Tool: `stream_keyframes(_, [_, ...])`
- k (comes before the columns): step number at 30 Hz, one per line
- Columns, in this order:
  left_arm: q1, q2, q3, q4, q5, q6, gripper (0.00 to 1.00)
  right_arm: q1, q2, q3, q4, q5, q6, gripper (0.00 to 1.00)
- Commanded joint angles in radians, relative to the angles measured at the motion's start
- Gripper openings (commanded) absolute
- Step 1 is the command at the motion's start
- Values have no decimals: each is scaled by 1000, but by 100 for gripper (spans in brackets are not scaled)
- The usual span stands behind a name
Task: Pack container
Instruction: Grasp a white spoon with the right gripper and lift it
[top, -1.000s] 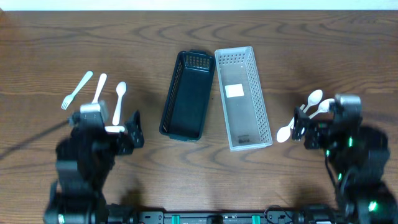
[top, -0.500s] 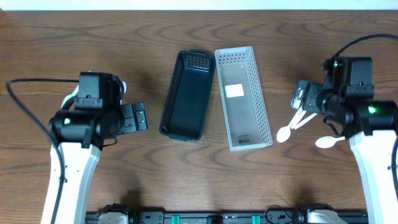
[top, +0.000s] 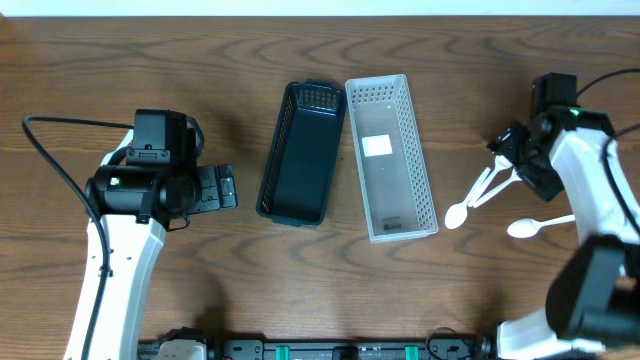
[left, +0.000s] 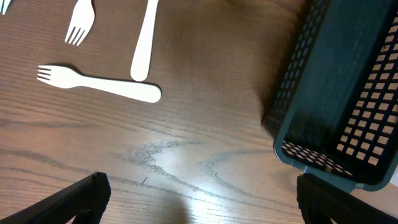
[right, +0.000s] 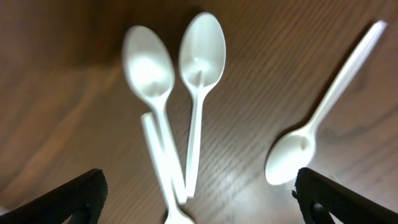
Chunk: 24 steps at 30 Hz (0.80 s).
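Note:
A dark mesh basket and a pale grey mesh basket lie side by side mid-table. My left gripper is open and empty, left of the dark basket. In the left wrist view, the gripper hangs over bare wood, with a white fork, a second fork and a white handle beyond it, and the dark basket at right. My right gripper is open over white spoons. In the right wrist view, the gripper has two spoons ahead and one spoon at right.
Another white spoon lies on the wood toward the front right. A white label sits on the grey basket's floor. In the overhead view, my left arm hides the forks. Cables trail from both arms.
Both arms have come down closer to the table. The left arm now covers the forks. The right arm has swung back over the spoons. Both grippers stay open.

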<state>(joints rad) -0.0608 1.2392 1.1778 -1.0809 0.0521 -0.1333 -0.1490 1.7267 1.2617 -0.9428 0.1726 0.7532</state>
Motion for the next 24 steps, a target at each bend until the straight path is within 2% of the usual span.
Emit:
stream_keyframes(1, [-2, 1, 20, -7, -12, 10, 98, -35, 84, 17, 9, 6, 42, 99])
stream_keyframes(5, [-2, 1, 20, -11, -12, 9, 98, -70, 167, 17, 53, -27, 4, 99])
stream_keyframes(13, [-2, 1, 20, -10, -12, 9, 98, -82, 223, 17, 103, -27, -54, 99])
stream_keyframes(24, [-2, 1, 20, -10, -12, 9, 98, -82, 299, 17, 117, -38, -63, 98])
